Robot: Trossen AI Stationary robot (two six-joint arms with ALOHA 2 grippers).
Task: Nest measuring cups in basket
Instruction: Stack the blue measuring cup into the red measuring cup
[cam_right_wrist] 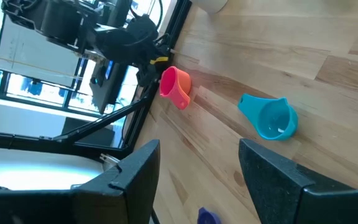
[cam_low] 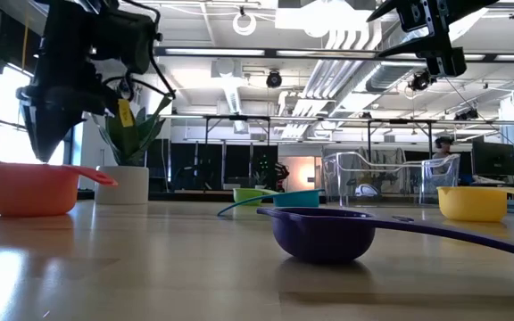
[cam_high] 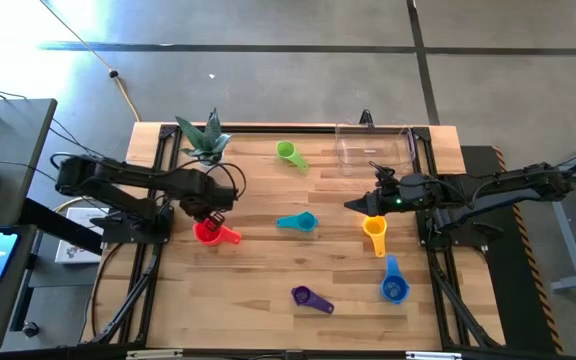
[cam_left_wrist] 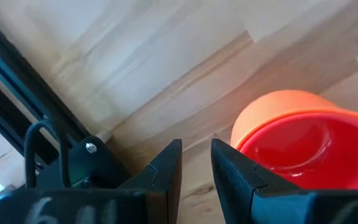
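A red measuring cup (cam_high: pixel 206 233) sits upright on the table's left part, its handle pointing toward the right edge. My left gripper (cam_high: pixel 211 216) points down just above the cup's rim (cam_left_wrist: pixel 272 127), narrowly open with nothing between its fingers (cam_left_wrist: pixel 229 171). Green (cam_high: pixel 288 153), teal (cam_high: pixel 298 222), yellow (cam_high: pixel 374 232), blue (cam_high: pixel 395 287) and purple (cam_high: pixel 310 297) cups rest on their bases across the table. The clear basket (cam_high: pixel 373 148) stands at the far right. My right gripper (cam_high: pixel 351 206) hangs open above the table, beside the yellow cup.
A white pot with a green plant (cam_high: pixel 203 140) stands at the far left, close behind my left arm. Black frame rails (cam_high: pixel 158 190) run along both sides of the table. Bare wood lies at the near left and in the middle between the cups.
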